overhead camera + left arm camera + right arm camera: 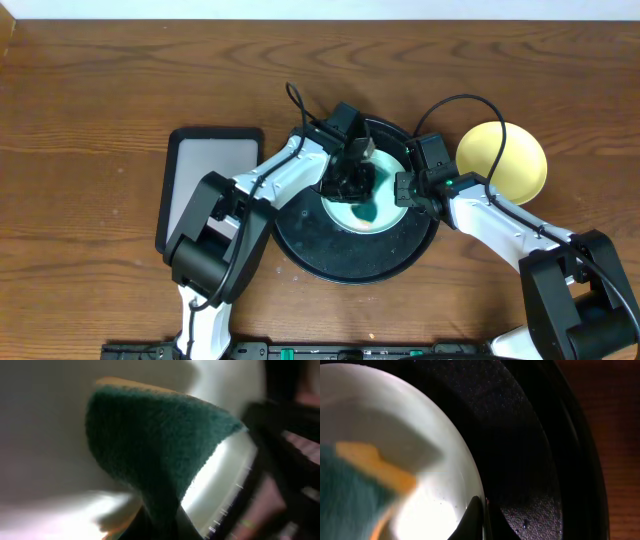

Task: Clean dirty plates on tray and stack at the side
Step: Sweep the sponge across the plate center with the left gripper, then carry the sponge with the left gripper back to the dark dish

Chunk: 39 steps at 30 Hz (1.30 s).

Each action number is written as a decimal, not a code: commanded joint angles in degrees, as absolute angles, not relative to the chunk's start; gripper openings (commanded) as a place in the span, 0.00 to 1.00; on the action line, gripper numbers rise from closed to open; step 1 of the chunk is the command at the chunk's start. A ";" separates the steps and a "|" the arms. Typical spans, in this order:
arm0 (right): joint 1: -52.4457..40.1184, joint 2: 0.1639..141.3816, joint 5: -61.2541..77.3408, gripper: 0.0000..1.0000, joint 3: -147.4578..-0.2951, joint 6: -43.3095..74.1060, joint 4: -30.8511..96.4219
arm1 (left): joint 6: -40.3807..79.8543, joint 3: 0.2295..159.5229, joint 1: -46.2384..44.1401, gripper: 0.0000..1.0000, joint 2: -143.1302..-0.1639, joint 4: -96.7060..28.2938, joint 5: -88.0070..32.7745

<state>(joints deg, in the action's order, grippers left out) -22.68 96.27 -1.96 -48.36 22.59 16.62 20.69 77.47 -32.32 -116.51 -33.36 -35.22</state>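
A mint-teal plate lies in the middle of the round black tray. My left gripper hangs over the plate, shut on a green sponge with a yellow backing. The sponge rests against the plate's pale surface. In the left wrist view the gripper shows only as dark fingers at the bottom edge. My right gripper is at the plate's right edge. In the right wrist view it is shut on the plate's rim. A pale yellow bowl sits on the table to the right of the tray.
A rectangular black-rimmed tray with a grey inside lies left of the round tray. Both arms cross over the round tray from the near side. Bare wooden table surrounds everything.
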 commanded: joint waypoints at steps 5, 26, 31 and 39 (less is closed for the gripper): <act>-23.09 96.71 -0.32 0.01 -47.94 22.72 16.51 | 19.31 78.39 -26.96 0.08 -102.61 -33.23 -36.58; -23.09 96.71 0.36 0.01 -47.94 22.70 16.47 | 17.58 74.13 -3.14 0.08 -95.26 -51.83 3.90; -23.09 96.71 0.34 0.01 -47.94 22.70 16.47 | 17.58 69.32 -2.20 0.08 -95.26 -50.35 3.92; -23.07 96.71 0.34 0.01 -47.94 22.70 16.49 | 17.85 58.96 -2.20 0.08 -95.26 -39.77 3.95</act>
